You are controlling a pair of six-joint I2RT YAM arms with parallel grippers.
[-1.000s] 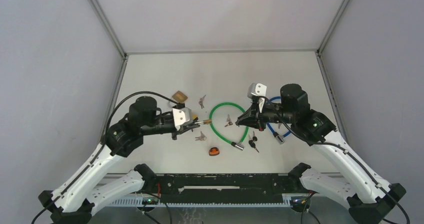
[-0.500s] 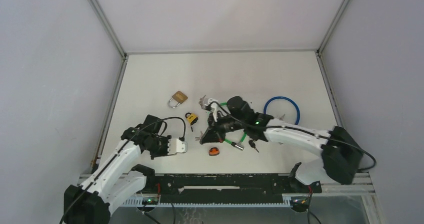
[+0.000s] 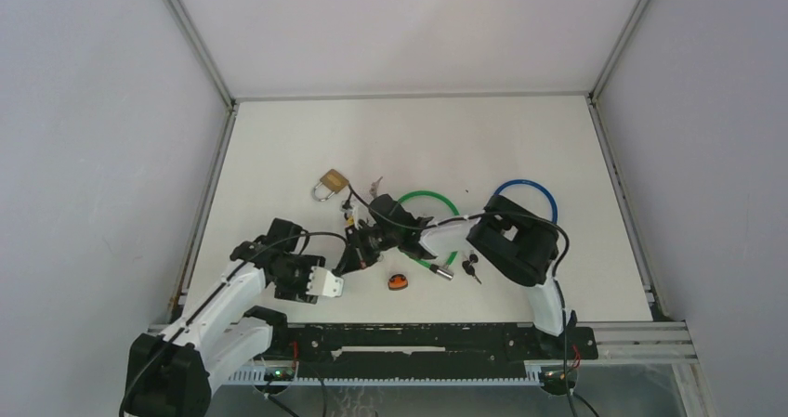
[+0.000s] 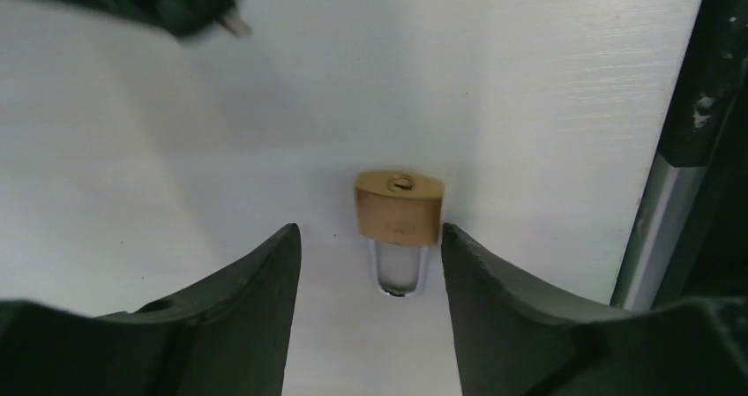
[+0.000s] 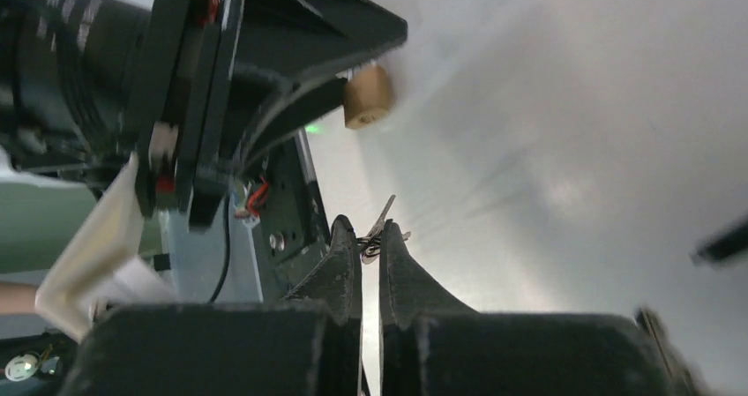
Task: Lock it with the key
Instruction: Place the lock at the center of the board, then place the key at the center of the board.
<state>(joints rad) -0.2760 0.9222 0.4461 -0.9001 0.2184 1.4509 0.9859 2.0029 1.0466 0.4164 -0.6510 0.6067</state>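
White worktop (image 3: 465, 138): key (image 5: 385, 212) gripped, padlock (image 3: 330, 183) untouched

Grey walls (image 3: 111, 110) surround it. The brass padlock lies flat, left of centre in the overhead frame. Jaws of the right gripper (image 5: 369, 233) are clenched on the key. Jaws of the left gripper (image 4: 369, 237) stand released, the padlock lying beyond them, apart.

We record a brass padlock (image 3: 331, 184) lying alone left of centre on the table (image 3: 483, 129), a green cable loop (image 3: 427, 194) near a blue cable loop (image 3: 526, 185) to its right, and a small orange item (image 3: 399, 282) toward the near edge. The right gripper (image 3: 356, 253) reaches across to the green cable loop's left side, seemingly closed, though detail is poor; the left gripper (image 3: 333, 276) sits close by, nearer the edge.
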